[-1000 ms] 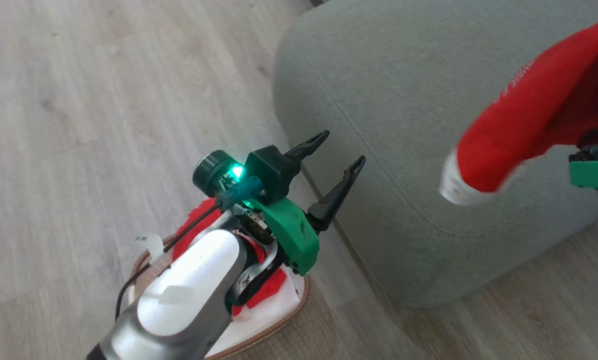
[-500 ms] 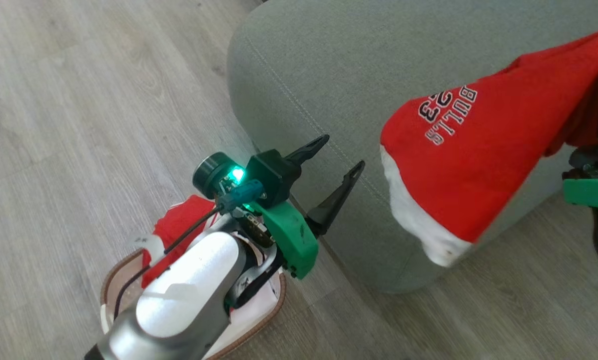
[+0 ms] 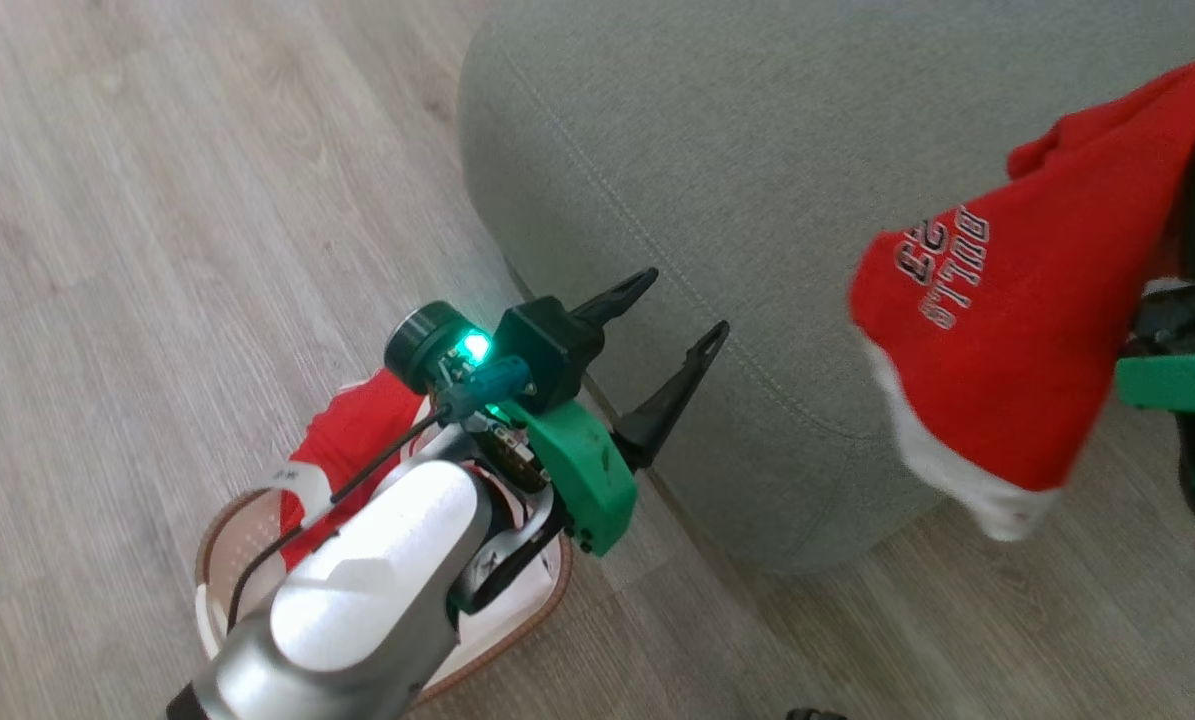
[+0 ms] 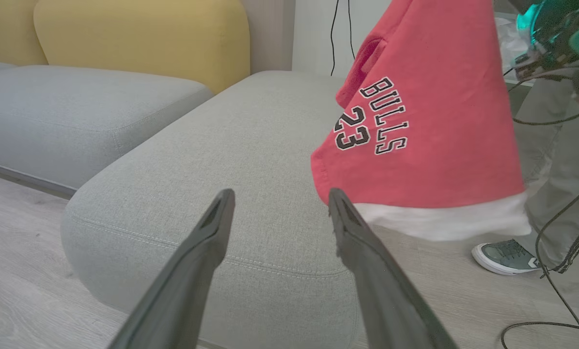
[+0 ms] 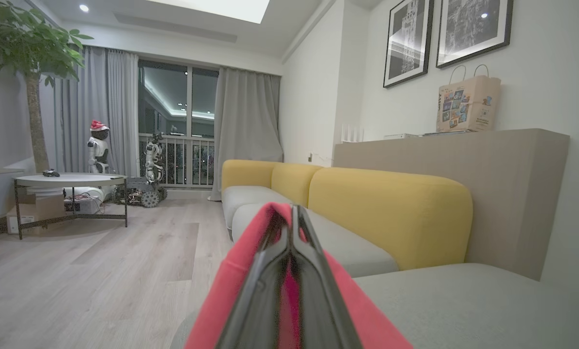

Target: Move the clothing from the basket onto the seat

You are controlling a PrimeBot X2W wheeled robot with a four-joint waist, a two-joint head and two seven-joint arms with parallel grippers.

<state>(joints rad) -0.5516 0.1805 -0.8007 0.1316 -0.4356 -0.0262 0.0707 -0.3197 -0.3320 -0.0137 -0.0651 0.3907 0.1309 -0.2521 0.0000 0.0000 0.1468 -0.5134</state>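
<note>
A red garment (image 3: 997, 350) with white trim and "BULLS 23" lettering hangs from my right gripper (image 5: 293, 218), which is shut on its upper edge. It dangles in the air over the near right corner of the grey-green seat (image 3: 707, 180) and the floor beside it. In the left wrist view the same garment (image 4: 430, 121) hangs to the right of the seat (image 4: 250, 145). My left gripper (image 3: 685, 300) is open and empty above the basket (image 3: 212, 540), fingers pointing at the seat's side. Another red garment (image 3: 357, 440) lies in the basket, partly hidden by my left forearm.
Wooden floor (image 3: 157, 200) surrounds the seat. A person's leg and shoe (image 4: 507, 254) stand right of the seat, with loose cables (image 4: 565, 242) there. Yellow back cushions (image 5: 386, 213) line the couch. A round table (image 5: 71, 180) stands far left.
The hanging garment swung out to the left over the seat's corner, then back to the right. The head view shifted at first. My left gripper stays open in the same place.
</note>
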